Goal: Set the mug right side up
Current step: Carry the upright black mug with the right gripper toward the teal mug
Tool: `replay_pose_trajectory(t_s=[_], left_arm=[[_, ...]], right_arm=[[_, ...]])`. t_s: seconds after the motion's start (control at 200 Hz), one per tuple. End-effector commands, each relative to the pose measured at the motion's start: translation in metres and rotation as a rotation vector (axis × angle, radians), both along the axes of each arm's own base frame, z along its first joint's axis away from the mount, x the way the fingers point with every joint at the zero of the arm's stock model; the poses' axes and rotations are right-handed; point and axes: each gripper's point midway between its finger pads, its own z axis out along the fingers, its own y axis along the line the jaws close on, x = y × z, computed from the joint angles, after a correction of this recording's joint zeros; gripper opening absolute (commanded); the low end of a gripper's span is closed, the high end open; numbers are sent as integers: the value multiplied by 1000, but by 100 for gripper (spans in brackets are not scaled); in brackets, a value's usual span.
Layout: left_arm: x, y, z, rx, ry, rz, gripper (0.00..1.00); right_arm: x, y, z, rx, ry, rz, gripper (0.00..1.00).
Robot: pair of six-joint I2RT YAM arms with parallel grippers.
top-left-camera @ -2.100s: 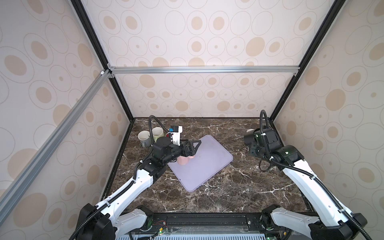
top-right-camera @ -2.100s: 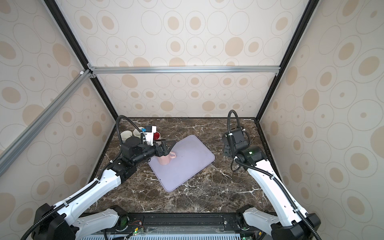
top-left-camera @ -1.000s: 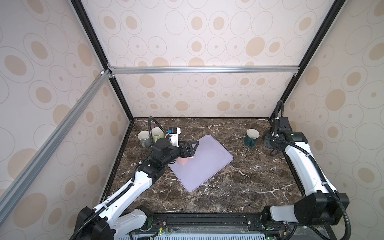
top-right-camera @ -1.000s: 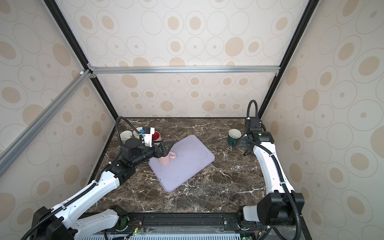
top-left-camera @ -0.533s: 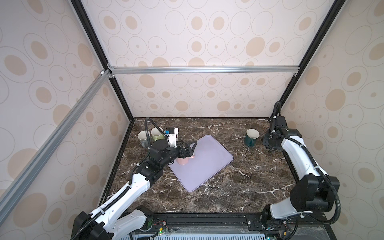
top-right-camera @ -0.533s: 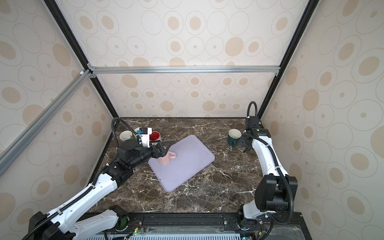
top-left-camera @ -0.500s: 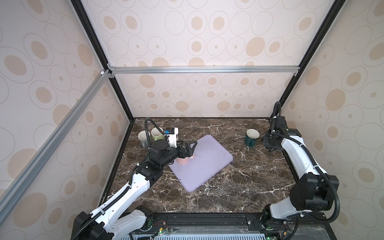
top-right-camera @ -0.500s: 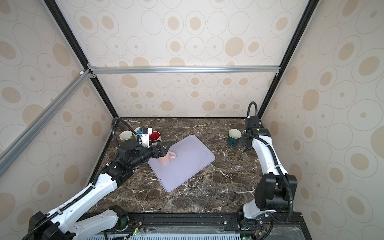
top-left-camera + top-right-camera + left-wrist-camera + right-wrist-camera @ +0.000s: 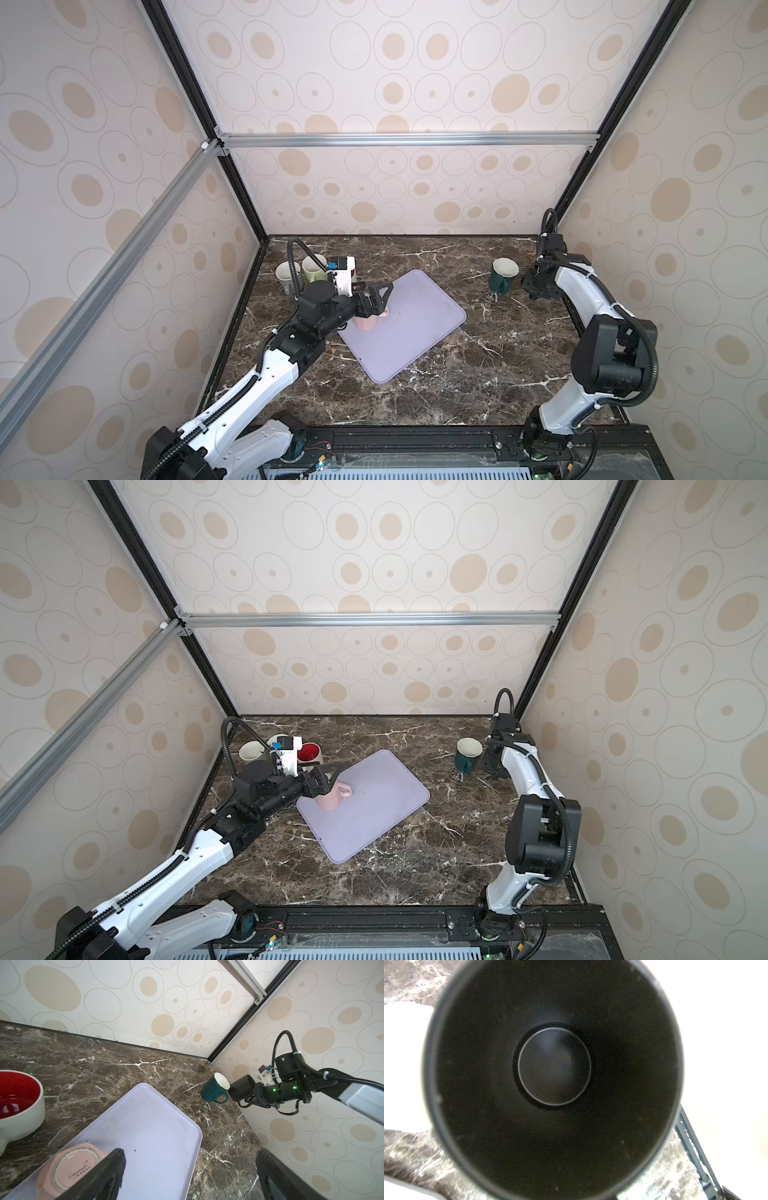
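Left end effector [image 9: 379,298], jaws wide, high above the lilac tray with the inverted pink mug [image 9: 330,800]; right end effector [image 9: 252,1095] grips a black mug [image 9: 242,1087].

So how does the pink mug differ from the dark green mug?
The pink mug is upside down, base up; the dark green mug stands upright, its white inside showing. The pink mug sits on the lavender tray; the green one on the bare marble table. Both have handles.
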Motion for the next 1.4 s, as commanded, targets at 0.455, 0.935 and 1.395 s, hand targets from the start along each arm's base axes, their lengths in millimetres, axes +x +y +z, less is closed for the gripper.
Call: replay_pose_trajectory(t_s=[0.455, 0.935, 1.395], left_arm=[[9, 3, 4, 9, -13, 42, 98], [18, 4, -4, 33, 8, 56, 98], [18, 3, -8, 29, 22, 45, 98]], right_arm=[[39, -22, -14, -30, -30, -53, 0], [50, -19, -33, -3, 9, -41, 4], [46, -14, -15, 30, -44, -51, 62]])
